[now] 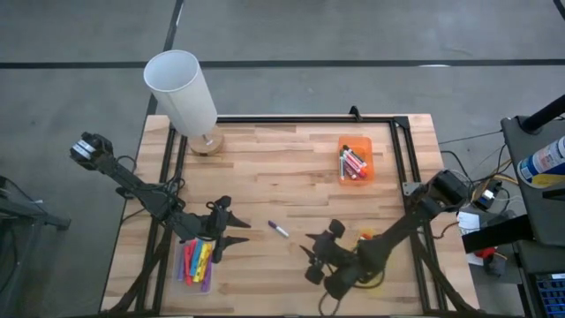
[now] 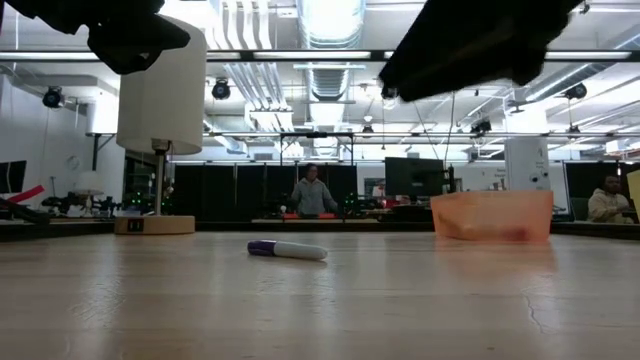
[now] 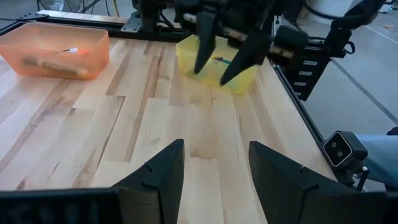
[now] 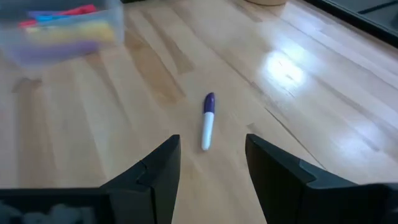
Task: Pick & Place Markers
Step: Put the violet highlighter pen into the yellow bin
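Note:
One marker (image 1: 278, 230) with a white barrel and a purple cap lies flat on the wooden table, between my two grippers; it also shows in the right wrist view (image 4: 207, 121) and the low view (image 2: 288, 250). My right gripper (image 4: 211, 163) is open, hovering just to the marker's right, fingers pointing at it (image 1: 311, 252). My left gripper (image 1: 235, 226) is open above the table to the marker's left (image 3: 214, 168). More markers lie in an orange bin (image 1: 356, 162) and a clear bin (image 1: 196, 261).
A white lamp (image 1: 182, 93) stands on a round wooden base at the far left corner. A yellow bin (image 3: 214, 62) sits behind my right gripper, mostly covered by the right arm from above. A black frame (image 1: 402, 141) rims the table. Bare wood lies in the middle.

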Robot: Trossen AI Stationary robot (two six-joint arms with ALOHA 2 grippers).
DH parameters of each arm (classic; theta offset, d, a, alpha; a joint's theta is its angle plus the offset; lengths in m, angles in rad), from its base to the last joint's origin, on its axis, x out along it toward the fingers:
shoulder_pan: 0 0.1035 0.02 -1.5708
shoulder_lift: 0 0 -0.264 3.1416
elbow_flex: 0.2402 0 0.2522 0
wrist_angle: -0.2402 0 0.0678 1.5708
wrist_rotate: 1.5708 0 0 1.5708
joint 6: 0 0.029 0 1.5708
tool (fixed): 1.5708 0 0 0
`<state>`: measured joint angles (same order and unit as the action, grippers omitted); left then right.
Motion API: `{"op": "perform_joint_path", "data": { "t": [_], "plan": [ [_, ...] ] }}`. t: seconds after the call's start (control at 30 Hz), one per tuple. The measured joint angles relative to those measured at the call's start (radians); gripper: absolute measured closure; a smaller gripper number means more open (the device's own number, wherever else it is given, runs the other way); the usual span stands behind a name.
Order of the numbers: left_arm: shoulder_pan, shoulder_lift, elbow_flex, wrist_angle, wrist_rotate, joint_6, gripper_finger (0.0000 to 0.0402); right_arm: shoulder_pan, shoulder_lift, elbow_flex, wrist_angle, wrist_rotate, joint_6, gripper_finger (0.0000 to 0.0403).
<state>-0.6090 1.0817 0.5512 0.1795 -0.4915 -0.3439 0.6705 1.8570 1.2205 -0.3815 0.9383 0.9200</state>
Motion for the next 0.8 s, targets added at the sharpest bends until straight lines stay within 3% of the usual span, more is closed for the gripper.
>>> {"op": "perform_joint_path", "data": {
  "t": [0.4,0.8],
  "plan": [
    [0.000,0.000,0.000,-0.005,0.000,0.000,0.0227,-0.115,0.135,0.009,0.214,-0.113,-0.192,0.0227],
    [0.000,0.000,0.000,-0.024,0.000,0.000,0.0227,-0.191,0.318,0.148,0.213,-0.136,-0.242,0.0227]
  ]
}}
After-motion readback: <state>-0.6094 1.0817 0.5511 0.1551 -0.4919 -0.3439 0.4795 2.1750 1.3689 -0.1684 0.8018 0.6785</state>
